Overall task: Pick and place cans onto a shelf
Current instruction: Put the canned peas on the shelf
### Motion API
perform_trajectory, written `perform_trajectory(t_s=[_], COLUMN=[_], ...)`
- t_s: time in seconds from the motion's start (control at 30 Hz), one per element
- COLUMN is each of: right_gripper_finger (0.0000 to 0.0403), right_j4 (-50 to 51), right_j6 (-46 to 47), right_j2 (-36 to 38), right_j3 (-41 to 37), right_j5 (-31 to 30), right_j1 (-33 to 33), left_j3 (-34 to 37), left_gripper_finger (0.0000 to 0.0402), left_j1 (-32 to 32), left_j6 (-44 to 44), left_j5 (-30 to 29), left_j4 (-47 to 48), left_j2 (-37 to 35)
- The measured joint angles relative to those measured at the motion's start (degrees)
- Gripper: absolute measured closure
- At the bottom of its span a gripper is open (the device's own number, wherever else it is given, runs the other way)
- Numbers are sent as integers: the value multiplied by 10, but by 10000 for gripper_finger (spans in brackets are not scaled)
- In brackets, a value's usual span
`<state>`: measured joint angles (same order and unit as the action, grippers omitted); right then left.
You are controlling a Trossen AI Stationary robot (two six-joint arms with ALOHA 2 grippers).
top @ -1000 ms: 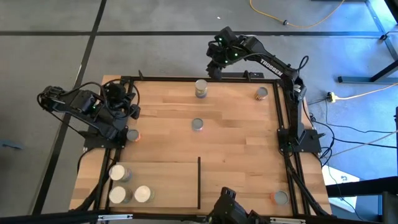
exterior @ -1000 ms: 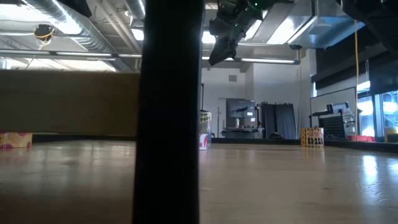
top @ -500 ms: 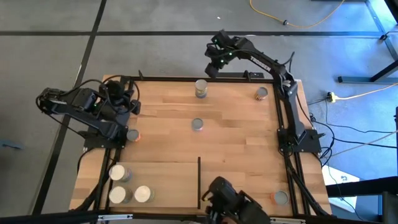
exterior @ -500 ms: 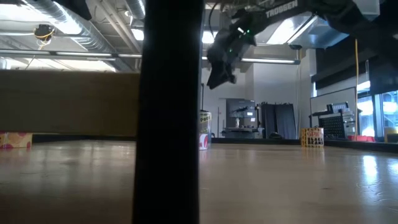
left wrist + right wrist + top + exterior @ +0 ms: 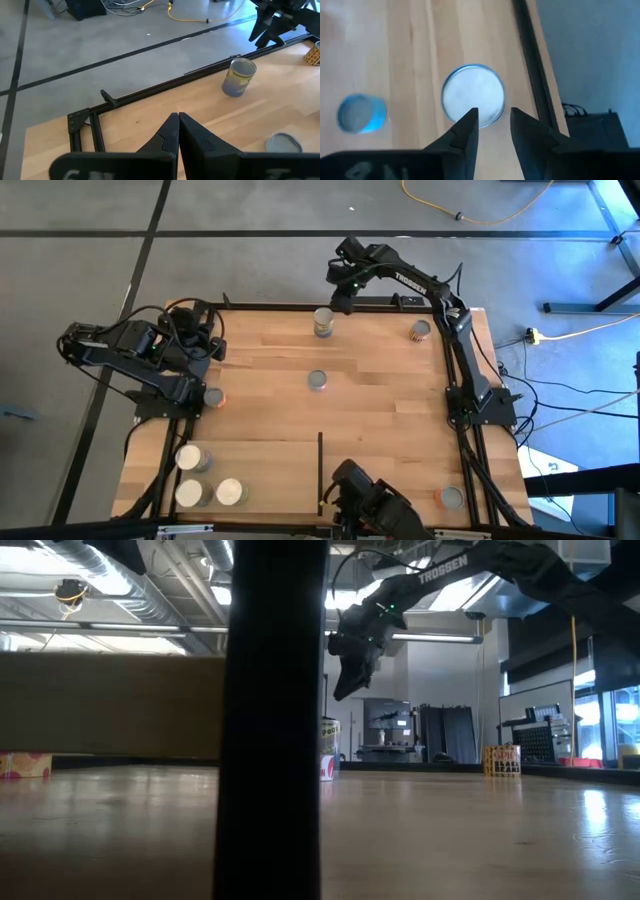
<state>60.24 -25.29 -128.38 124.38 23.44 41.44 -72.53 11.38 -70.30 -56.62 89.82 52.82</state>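
My right fingers [image 5: 338, 298] hang above the bench's [image 5: 380, 400] far edge, parted with nothing held, right over the can [image 5: 323, 323] by that edge; from the wrist its pale top [image 5: 473, 95] sits just past my fingertips [image 5: 468, 131]. My left fingers [image 5: 178, 131] are pressed together and empty, over the bench's left far corner. Other cans: one mid-bench [image 5: 317, 380], one at the far right corner [image 5: 420, 330], three on the shelf [image 5: 265, 470] at near left [image 5: 190, 459].
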Motion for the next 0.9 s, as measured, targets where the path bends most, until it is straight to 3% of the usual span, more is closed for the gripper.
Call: perform_trajectory(t_s=[0.23, 0.5, 0.9], right_gripper_finger=[288, 288, 288], right_j4=[13, 13, 18], right_j6=[-114, -40, -32], right_j2=[-1, -1, -12], right_j3=[0, 0, 0], right_j5=[7, 14, 51], right_j1=[0, 0, 0], left_j3=[0, 0, 0], left_gripper_finger=[399, 399, 401], left_j1=[0, 0, 0], left_j6=[0, 0, 0], left_j5=[0, 0, 2], left_j4=[0, 0, 0], left_j2=[0, 0, 0])
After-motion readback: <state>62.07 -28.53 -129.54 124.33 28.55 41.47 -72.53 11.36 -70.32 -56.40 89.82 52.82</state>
